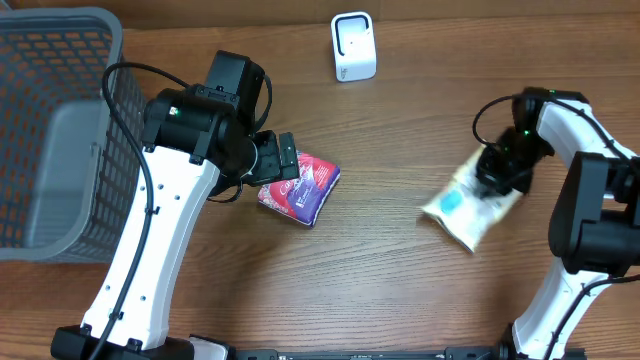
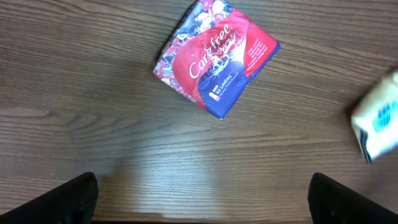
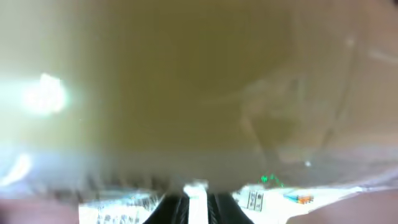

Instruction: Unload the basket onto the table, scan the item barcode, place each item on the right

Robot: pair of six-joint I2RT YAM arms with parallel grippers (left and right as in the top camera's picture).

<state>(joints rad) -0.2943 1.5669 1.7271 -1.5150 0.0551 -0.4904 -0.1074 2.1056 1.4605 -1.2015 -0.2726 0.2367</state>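
Well, a few things could go wrong here. On the left, the open left hand [image 1: 283,158] hangs just over the red pack [image 1: 302,187]. If it drops off to one side, a finger could push the soft pack along the counter [image 1: 400,290] and miss it. The white scanner [image 1: 353,46] stands at the far edge, well apart from both packs, so a pack has a long trip to it. On the right, the right hand [image 1: 497,168] is pinched shut on the top edge of the white pack [image 1: 462,207]. It seems to hold only a thin bit of slippery wrap, so the pack could slide out when lifted. The pack could also droop or turn, and then its barcode may face away from the scanner. I cannot see where the barcode is.

Now the arms. The left arm stretches from the near edge, beside the gray basket [image 1: 60,130], and bends so its hand points down. Its two fingers [image 2: 68,199] stand wide apart with nothing between them. The right arm is bent in from the right side, with its hand tipped down onto the white pack. I cannot tell if that pack rests on the counter or is just off it.
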